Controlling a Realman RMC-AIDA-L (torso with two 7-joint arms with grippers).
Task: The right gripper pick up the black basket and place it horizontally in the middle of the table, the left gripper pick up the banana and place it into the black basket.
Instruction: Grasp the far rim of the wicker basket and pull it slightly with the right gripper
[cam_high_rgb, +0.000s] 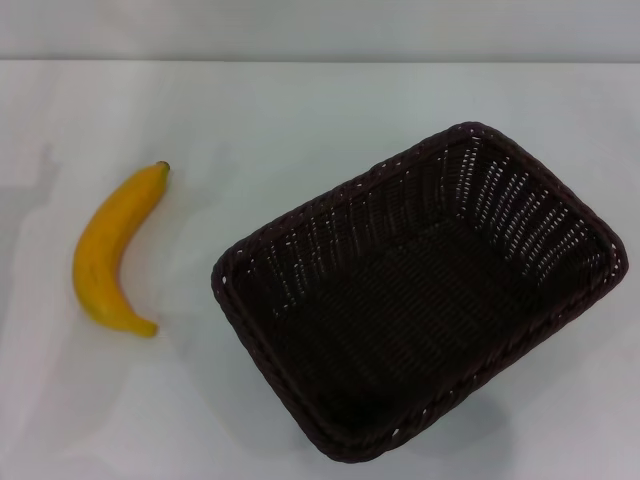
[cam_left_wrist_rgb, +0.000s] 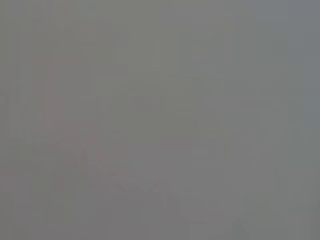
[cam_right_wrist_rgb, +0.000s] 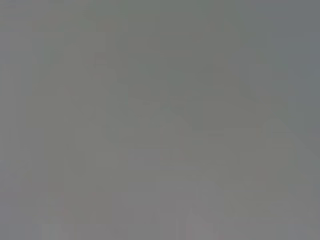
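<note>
Wicker and fruit share the white counter (cam_high_rgb: 300, 120), seen from the head view. The black basket (cam_high_rgb: 420, 300) sits upright on the right half, turned at a slant, its open weave and braided rim showing and nothing inside it. The banana (cam_high_rgb: 112, 255) lies on the left, well apart from the basket, dark stem tip pointing away from the robot. No readable writing shows. Both wrist views give only blank grey; neither gripper appears, so their fingers cannot be judged.

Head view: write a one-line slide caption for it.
A yellow banana lies on the left of a white table, apart from an empty black basket set at an angle on the right; no grippers in view.
</note>
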